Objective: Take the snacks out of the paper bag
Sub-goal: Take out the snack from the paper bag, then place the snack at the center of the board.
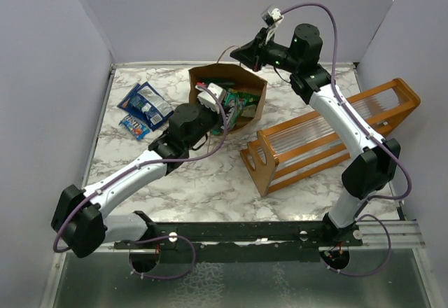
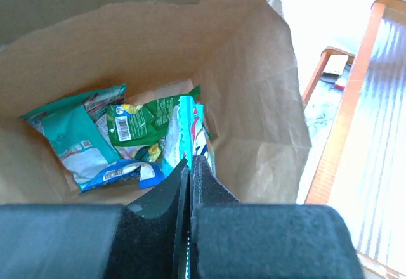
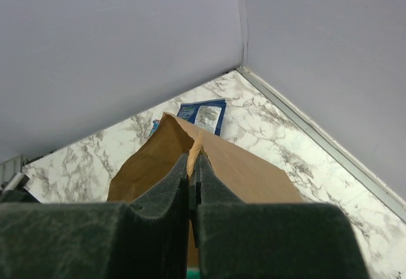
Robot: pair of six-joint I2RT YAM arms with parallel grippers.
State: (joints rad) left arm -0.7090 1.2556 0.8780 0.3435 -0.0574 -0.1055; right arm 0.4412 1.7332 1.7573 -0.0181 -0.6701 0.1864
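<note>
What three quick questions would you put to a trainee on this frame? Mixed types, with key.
1. True or false: the right fingers pinch the handle of the bag.
2. The left fingers are: A) inside the bag, shut on a packet; B) outside the bag, open; C) hooked on a bag handle.
3. Fill in: in the top view, the blue packets already out lie to the bag's ____.

Key: 1 true; 2 A; 3 left.
</note>
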